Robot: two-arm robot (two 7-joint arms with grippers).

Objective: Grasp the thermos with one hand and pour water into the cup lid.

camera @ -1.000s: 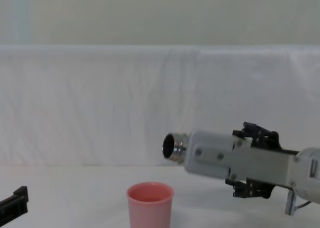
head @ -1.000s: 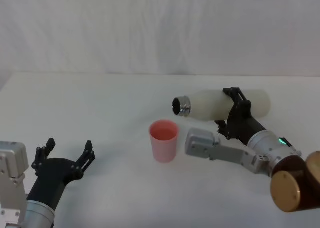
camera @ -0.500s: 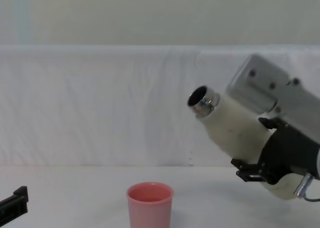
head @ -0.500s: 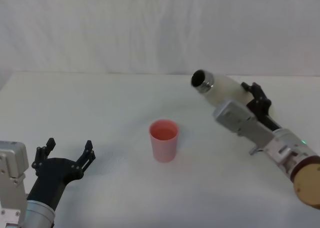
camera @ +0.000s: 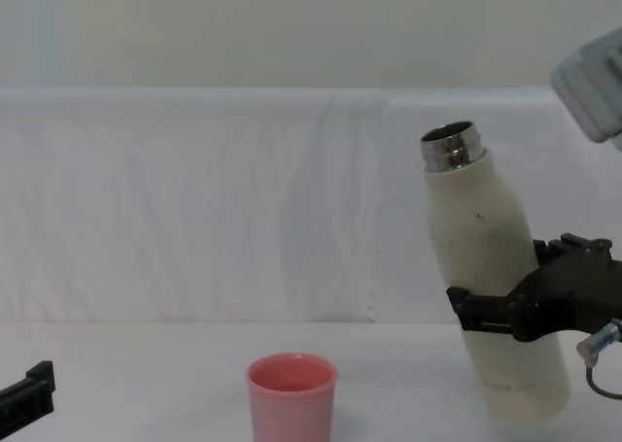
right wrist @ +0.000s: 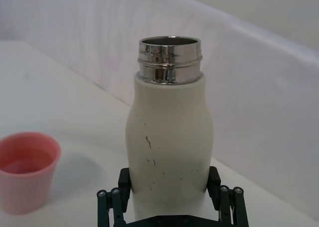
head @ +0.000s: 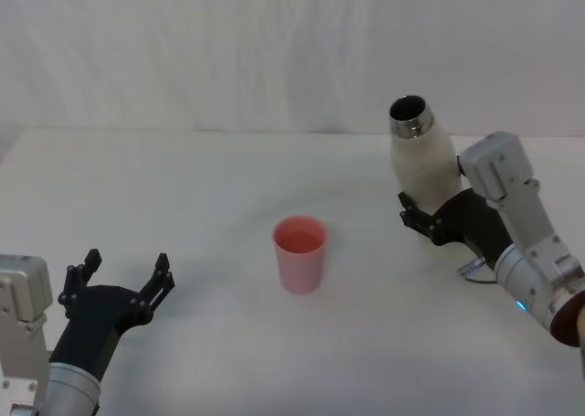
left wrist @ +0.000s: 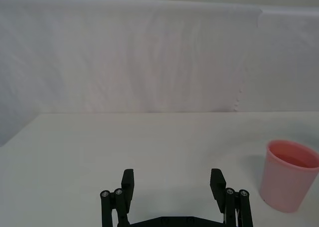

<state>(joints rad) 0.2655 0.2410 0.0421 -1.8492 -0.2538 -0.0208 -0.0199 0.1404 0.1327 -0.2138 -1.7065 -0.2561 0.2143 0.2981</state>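
Note:
The cream-white thermos [head: 422, 160] stands almost upright to the right of the cup lid, its open steel neck leaning slightly toward it. My right gripper [head: 430, 210] is shut on the thermos's lower body [camera: 491, 267], one finger on each side [right wrist: 169, 182]. Whether the base touches the table I cannot tell. The pink cup lid [head: 300, 254] stands upright at the table's middle [camera: 292, 395], with what looks like a little water inside [right wrist: 25, 169]. My left gripper [head: 128, 268] sits open near the front left, well left of the cup lid [left wrist: 289, 182].
A white table [head: 183, 187] runs back to a white cloth backdrop [head: 274, 50]. The right arm's grey link [head: 507, 192] rises beside the thermos. Bare tabletop lies between the cup lid and the left gripper [left wrist: 172, 179].
The thermos swung from lying tipped with its mouth over the cup lid to nearly upright, and moved right, away from the cup lid. The left arm has not moved.

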